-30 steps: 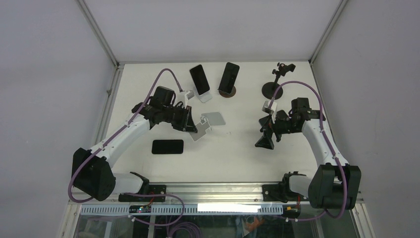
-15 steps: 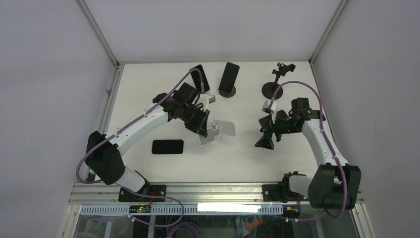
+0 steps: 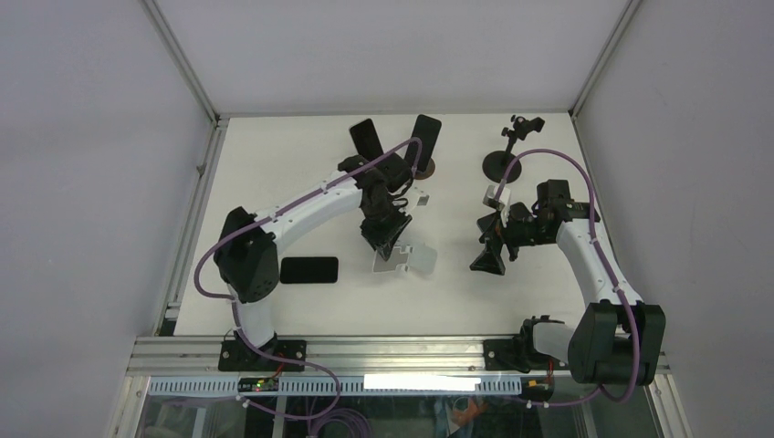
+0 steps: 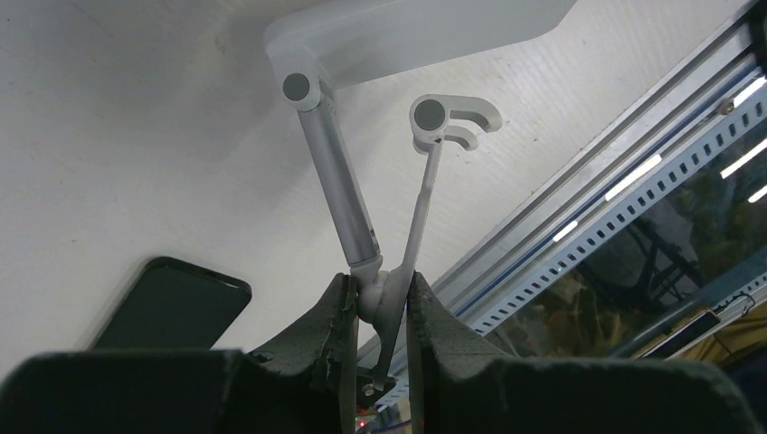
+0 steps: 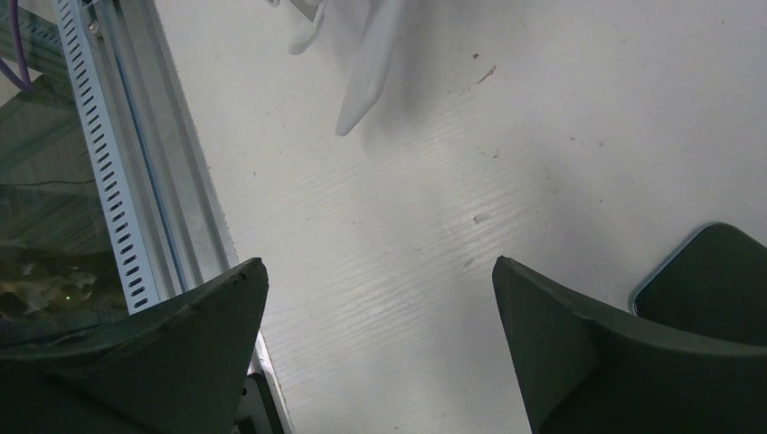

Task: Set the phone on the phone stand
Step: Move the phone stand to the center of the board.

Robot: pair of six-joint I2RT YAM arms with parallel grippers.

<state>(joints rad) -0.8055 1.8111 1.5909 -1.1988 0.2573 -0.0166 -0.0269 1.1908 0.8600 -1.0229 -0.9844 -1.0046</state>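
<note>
Okay, phone (image 3: 308, 270): lying flat and dark on the surface (image 3: 274, 182), over on your left side. No hand is touching it, and it isn't on any stand.
Rear-left phone (image 3: 366, 139): propped up at a lean along the back edge. Your left arm covers most of whatever supports it.
Left hand (image 3: 388, 245): stretched out to the middle of the surface and clenched on the phone stand. The left wrist view shows both fingers (image 4: 326, 330) pinching the stand's hinge knuckle, with no gap left.
Phone stand (image 3: 406, 260): white, just right of the flat phone but clearly apart from it. From the wrist, a silver rod (image 4: 335, 172) and a thin white arm (image 4: 421, 208) fan up in a V from the pinched hinge. The rod ends at a broad white plate (image 4: 407, 27). You can't tell from these views whether the stand touches the surface.
Rear-right phone (image 3: 423, 141): standing nearly upright at the back on a round base (image 3: 420, 170).
Right hand (image 3: 486, 260): released, hanging over the surface well right of the stand. The right wrist view shows its fingers (image 5: 181, 353) spread wide, with only bare surface between them and the tip of the white stand at the top edge.
Black tripod mount (image 3: 504, 157): back right, alone on its round foot, carrying nothing.
</note>
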